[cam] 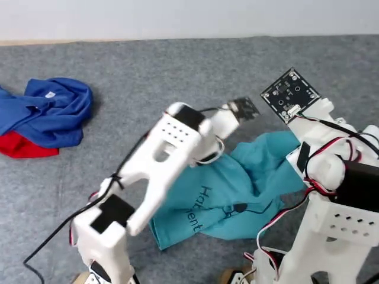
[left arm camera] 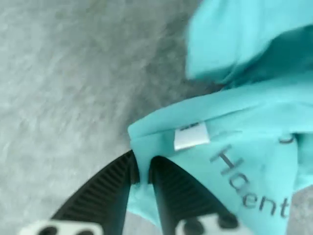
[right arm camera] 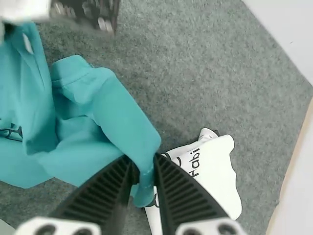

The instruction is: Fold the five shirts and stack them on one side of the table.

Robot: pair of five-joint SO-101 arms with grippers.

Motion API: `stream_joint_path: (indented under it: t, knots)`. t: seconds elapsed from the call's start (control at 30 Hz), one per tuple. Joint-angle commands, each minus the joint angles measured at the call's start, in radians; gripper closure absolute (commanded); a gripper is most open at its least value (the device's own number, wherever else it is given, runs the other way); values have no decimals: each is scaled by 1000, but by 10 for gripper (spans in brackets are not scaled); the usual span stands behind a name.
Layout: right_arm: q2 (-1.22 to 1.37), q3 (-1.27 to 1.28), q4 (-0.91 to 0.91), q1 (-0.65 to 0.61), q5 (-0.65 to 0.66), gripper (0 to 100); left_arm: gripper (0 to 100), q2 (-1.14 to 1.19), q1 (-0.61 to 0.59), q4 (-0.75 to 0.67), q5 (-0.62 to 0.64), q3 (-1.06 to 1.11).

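left claw [left arm camera: 143, 160], right claw [right arm camera: 143, 160] nip teal shirt [cam: 254, 174] — grey table [cam: 177, 65], white wall [cam: 177, 16]

the teal shirt [cam: 237, 189] is soft matt cloth, creased, with a smooth white label [left arm camera: 191, 137] at its collar. the cover [cam: 177, 71] under it is grey, fuzzy and rough like felt. left of the teal shirt, the blue shirt [cam: 53, 112] and red shirt [cam: 23, 147] are dull cloth. so is the white shirt [right arm camera: 210, 171] just beside it. the left arm [cam: 160, 171] and right arm [cam: 337, 225] are white matt plastic. the left gripper [left arm camera: 143, 164] and right gripper [right arm camera: 143, 166] have black ribbed plastic fingers [left arm camera: 110, 188].
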Motion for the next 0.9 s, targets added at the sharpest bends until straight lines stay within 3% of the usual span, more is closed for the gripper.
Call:
stream_joint_path:
  t: [0.0, 0.17, 0.6, 0.87]
  knots:
    - [-19, -6, -28, 13, 6, 988, 998, -109, -71, 66, -5, -36]
    - [-21, -9, -77, 10, 5, 988, 998, -206, -158, 121, 2, -36]
    - [-45, -344, -191, -12, 5, 988, 997, -743, -190, 144, 2, -36]
    - [-45, -637, -191, 45, 8, 988, 997, -961, -290, 2, 0, -48]
